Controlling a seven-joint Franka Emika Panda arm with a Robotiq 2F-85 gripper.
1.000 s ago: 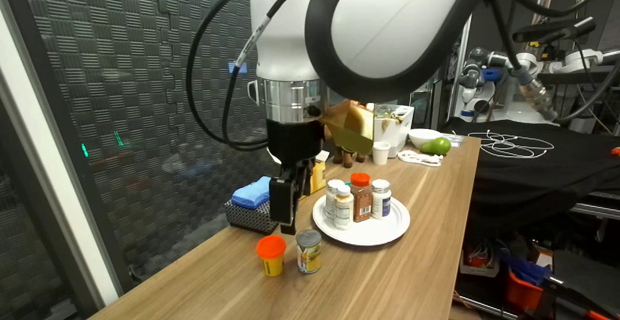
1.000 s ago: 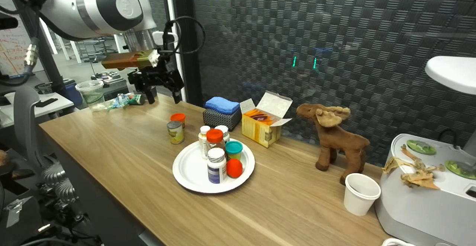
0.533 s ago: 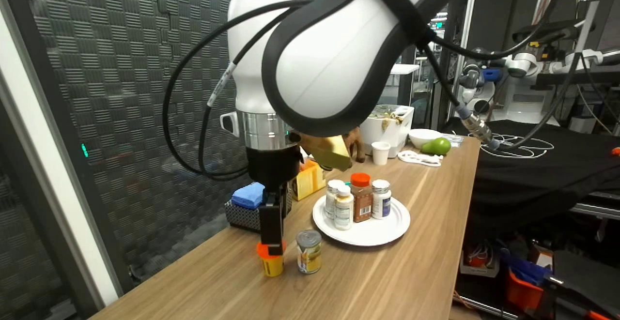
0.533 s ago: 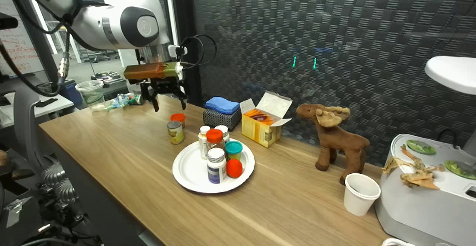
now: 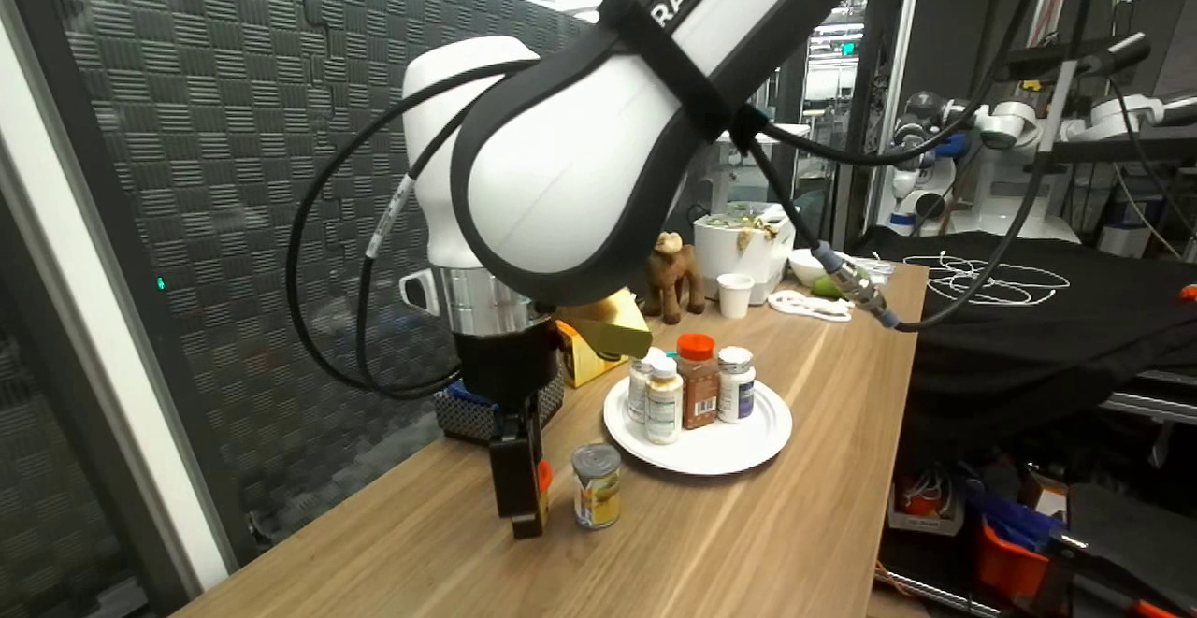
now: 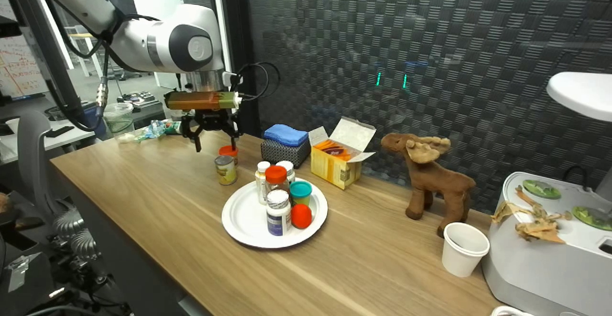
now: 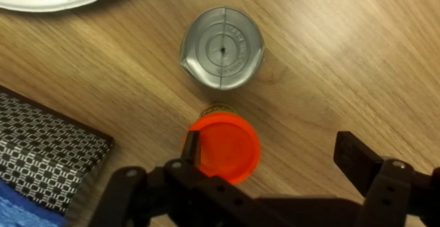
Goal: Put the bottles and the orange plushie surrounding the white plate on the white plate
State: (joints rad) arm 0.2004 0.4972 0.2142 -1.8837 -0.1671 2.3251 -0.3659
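Observation:
On the white plate (image 6: 244,227) stand three white bottles, such as the blue-labelled one (image 6: 278,215), a red-capped brown jar (image 5: 697,386) and a teal-lidded jar (image 6: 300,192). The orange plushie (image 6: 301,216) sits on the plate beside them. Off the plate, a small yellow jar with an orange lid (image 7: 228,148) stands on the table. My gripper (image 7: 268,134) is open just above it, pointing down, nothing held. In the wrist view one finger (image 7: 192,148) overlaps the lid's edge, the other stands well clear on the right. Whether that finger touches the lid, I cannot tell.
A grey-topped can (image 7: 222,48) stands close to the yellow jar, toward the plate. Nearby is a patterned box (image 6: 286,152) with a blue cloth (image 6: 286,135). A yellow carton (image 6: 337,165), brown moose toy (image 6: 432,182) and white cups (image 6: 463,251) stand farther along the table.
My gripper, still open, has come down and across until it is just over the orange-lidded jar. The plate and everything on it have stayed in place.

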